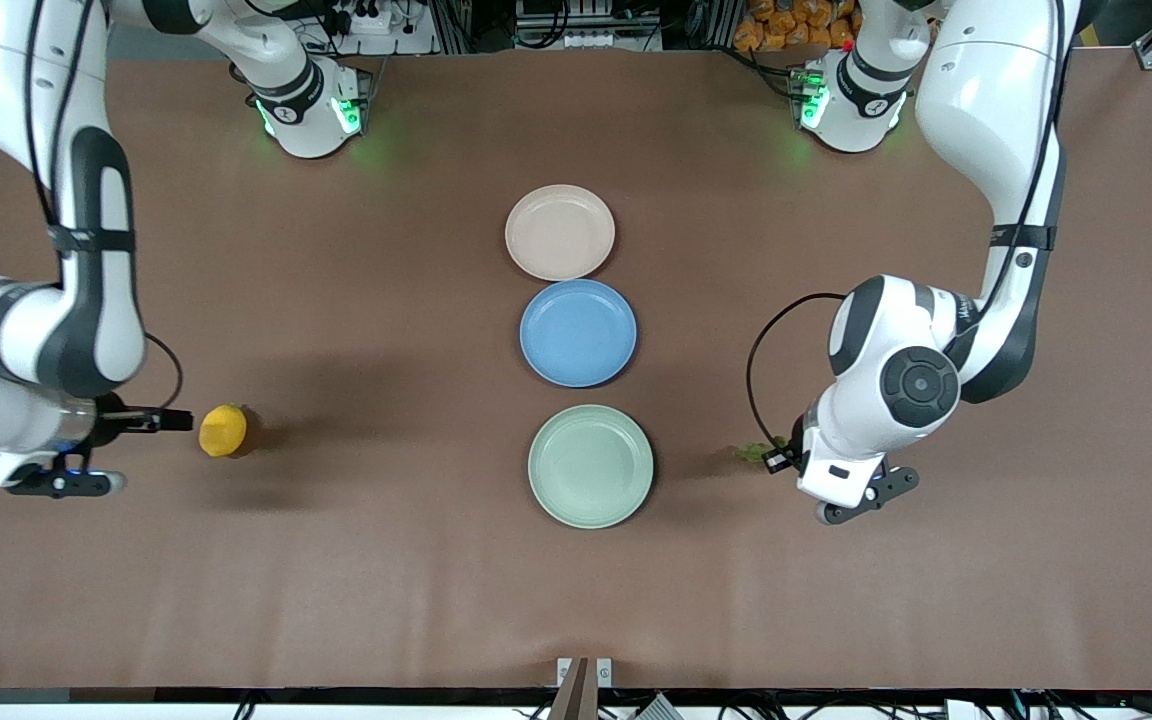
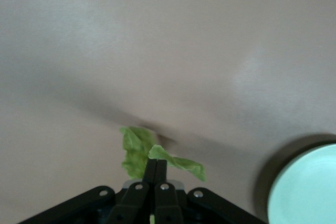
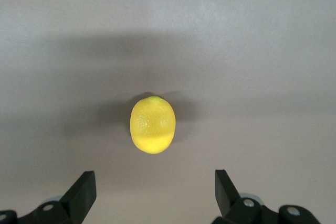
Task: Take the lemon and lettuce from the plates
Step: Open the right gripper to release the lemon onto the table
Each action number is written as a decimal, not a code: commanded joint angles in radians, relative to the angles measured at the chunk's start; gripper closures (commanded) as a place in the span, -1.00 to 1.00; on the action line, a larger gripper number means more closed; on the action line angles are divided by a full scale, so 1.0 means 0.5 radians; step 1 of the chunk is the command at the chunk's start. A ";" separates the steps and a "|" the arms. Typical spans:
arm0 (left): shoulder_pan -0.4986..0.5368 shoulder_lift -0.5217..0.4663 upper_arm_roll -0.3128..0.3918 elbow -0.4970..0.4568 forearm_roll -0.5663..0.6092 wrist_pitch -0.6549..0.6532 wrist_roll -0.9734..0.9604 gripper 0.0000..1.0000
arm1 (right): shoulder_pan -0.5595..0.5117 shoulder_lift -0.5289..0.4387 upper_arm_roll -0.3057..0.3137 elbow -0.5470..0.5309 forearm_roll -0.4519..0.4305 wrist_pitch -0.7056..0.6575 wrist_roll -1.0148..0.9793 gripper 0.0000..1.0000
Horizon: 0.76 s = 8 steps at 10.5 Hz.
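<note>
The lettuce (image 2: 137,153) is pinched by the left gripper (image 2: 155,167), well above the table (image 1: 386,560) beside the mint plate (image 1: 590,465). The lemon (image 1: 222,430) lies on the table before the spread right gripper (image 3: 152,192).

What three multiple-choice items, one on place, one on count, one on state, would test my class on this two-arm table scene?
1. Where is the lemon?
A. on the blue plate
B. on the bare table toward the right arm's end
C. in the left gripper

2. How many plates are there?
A. two
B. three
C. four

3. What is the left gripper doing?
A. pinching the lettuce
B. open over a plate
C. holding the lemon

Key: 1 B, it lies before the open right gripper. 2 B, beige-pink, blue, mint green. 3 A, shut fingers clamp the leaf.
</note>
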<state>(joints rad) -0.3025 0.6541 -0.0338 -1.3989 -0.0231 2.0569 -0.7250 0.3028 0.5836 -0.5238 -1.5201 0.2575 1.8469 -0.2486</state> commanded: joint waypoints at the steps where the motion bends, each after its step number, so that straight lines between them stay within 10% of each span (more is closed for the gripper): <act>1: 0.089 -0.179 -0.012 -0.276 -0.027 -0.015 0.189 1.00 | -0.032 -0.157 0.014 -0.012 0.016 -0.067 -0.104 -1.00; 5: 0.157 -0.185 -0.012 -0.344 -0.024 -0.015 0.257 1.00 | -0.442 -0.507 0.512 -0.028 -0.284 -0.236 -0.064 -1.00; 8: 0.218 -0.179 -0.012 -0.393 -0.018 -0.015 0.355 1.00 | -0.541 -0.712 0.603 -0.028 -0.291 -0.407 0.028 -1.00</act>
<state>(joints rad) -0.2215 0.5938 -0.0336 -1.5495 -0.0231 2.0538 -0.6058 0.0685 0.3207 -0.2678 -1.5090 0.1347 1.6972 -0.2737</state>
